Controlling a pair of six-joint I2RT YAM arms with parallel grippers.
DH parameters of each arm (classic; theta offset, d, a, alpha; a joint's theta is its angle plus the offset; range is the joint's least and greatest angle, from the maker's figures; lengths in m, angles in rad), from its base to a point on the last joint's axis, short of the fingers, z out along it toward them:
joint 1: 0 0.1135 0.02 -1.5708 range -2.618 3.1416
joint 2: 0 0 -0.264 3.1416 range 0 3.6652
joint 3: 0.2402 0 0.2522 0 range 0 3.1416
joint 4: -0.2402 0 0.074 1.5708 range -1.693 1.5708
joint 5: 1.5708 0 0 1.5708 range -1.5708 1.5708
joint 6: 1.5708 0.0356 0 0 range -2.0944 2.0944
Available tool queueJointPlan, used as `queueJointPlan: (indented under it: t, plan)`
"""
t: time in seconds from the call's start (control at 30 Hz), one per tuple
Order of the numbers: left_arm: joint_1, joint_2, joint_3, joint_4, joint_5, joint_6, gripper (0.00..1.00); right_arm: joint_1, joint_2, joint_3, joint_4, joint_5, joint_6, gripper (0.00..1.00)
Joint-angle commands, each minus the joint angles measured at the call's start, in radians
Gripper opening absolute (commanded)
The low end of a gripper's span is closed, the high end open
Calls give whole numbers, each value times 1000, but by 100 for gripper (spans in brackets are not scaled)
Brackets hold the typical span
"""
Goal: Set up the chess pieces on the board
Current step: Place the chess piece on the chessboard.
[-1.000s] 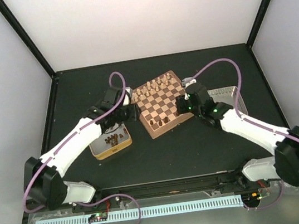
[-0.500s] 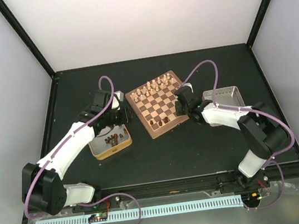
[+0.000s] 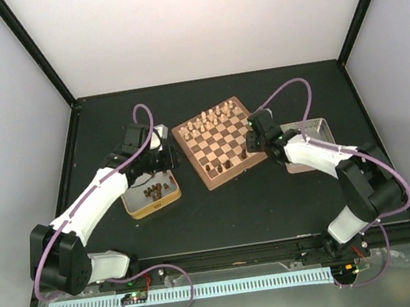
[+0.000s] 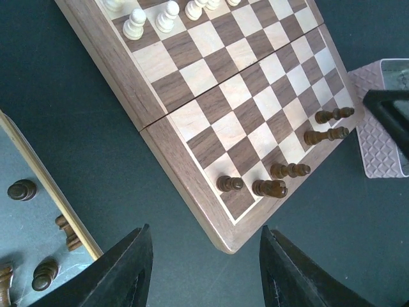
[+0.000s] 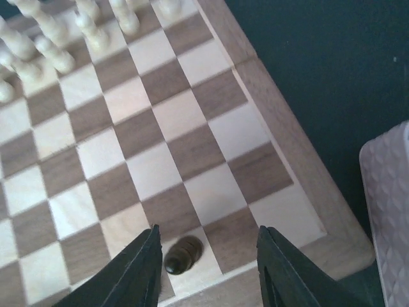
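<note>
The board (image 3: pixel 216 143) lies mid-table, with cream chessmen along its far rows. Several dark-brown chess pieces (image 4: pixel 270 188) stand along its near row, and more lie in the yellow-rimmed tin (image 3: pixel 152 198). My right gripper (image 5: pixel 208 256) is open over the board's near right corner. One dark piece (image 5: pixel 182 254) stands free on a light square between its fingers, closer to the left finger. My left gripper (image 4: pixel 204 256) is open and holds nothing, above bare table between the tin and the board's near left corner. In the top view it (image 3: pixel 169 159) sits by the board's left edge.
A pale textured tin (image 3: pixel 307 136) lies right of the board, under the right arm. Cream chessmen (image 5: pixel 54 54) crowd the board's far side. The tin's wooden rim (image 4: pixel 45 185) runs close to the left finger. Black frame posts rise at the table's back corners.
My right gripper has opened and let a dark piece stand on the board, and its arm still reaches over the board's right edge. The left arm drew back to the left, still open.
</note>
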Motion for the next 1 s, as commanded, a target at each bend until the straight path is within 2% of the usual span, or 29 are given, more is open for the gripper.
queueJointPlan:
  t: [0.0,0.13,0.23,0.6,0.77,0.97]
  plan:
    - [12,-21,-2,19,23,14,48,-51,-20,106,-112,-182,-8,42]
    - [12,-18,-4,19,25,12,48,-57,28,182,-209,-269,-47,44]
    - [12,-12,-6,19,35,10,48,-56,67,228,-276,-259,-52,42]
    - [12,-12,-11,17,57,8,49,-57,159,284,-361,-249,-39,27]
    - [12,-15,-8,14,56,13,49,-56,167,282,-357,-208,-27,15]
    - [12,-13,-11,15,55,13,50,-56,171,289,-370,-186,-44,12]
